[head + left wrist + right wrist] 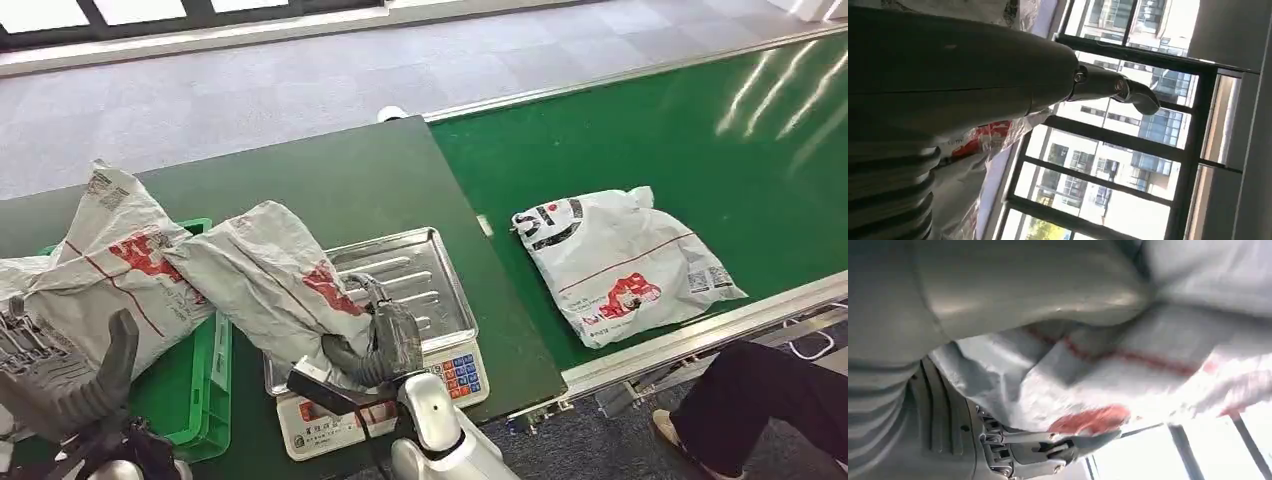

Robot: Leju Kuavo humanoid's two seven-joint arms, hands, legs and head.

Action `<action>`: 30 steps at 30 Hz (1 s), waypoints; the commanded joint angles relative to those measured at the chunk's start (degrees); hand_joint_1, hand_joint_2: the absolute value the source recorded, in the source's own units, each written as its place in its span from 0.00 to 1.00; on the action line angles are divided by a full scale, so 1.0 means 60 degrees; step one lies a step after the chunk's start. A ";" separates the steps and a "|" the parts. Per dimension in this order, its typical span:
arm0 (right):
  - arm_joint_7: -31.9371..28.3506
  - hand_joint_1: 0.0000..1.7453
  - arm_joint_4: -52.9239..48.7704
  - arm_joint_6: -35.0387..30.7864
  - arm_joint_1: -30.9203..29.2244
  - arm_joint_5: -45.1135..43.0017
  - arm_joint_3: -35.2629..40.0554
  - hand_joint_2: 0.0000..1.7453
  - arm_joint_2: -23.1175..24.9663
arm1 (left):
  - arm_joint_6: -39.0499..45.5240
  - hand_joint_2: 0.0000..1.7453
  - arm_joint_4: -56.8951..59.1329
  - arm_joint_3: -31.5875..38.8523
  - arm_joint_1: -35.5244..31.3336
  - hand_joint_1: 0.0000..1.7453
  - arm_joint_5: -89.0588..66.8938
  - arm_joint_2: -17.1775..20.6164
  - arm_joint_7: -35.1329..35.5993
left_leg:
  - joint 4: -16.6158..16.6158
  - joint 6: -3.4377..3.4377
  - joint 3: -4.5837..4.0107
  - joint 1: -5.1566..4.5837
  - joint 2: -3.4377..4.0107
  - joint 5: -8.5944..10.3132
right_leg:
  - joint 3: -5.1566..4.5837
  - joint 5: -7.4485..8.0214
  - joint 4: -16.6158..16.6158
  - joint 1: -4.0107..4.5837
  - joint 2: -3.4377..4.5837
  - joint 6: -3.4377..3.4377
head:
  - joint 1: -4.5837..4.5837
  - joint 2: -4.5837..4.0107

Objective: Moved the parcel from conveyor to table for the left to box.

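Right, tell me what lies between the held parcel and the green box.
Another grey parcel already lies in the green box, covering most of its opening. The right robot hand holds its parcel over the scale tray, its far end reaching over the box's edge. Nothing else intervenes.

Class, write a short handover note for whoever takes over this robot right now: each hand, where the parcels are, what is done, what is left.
Right hand: grips a grey parcel held over the scale on the table.
Left hand: open, holds nothing, near the green box.
Another parcel lies in the box; a white parcel waits on the conveyor.
Done: grey parcel off the conveyor.
Left: set it down, left hand boxes it, fetch the white one.
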 commanded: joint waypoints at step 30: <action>-0.6893 0.00 -0.4793 -0.2600 0.0907 -0.5557 -0.1602 1.00 0.0517 | -0.0958 0.00 0.2551 -0.2355 -0.1033 0.00 -0.6910 0.0543 0.2888 | -0.0011 -0.0001 0.0012 -0.0006 -0.0020 0.0010 | 0.0009 0.0003 -0.0010 -0.0006 -0.0009 -0.0003 | 0.0000 0.0000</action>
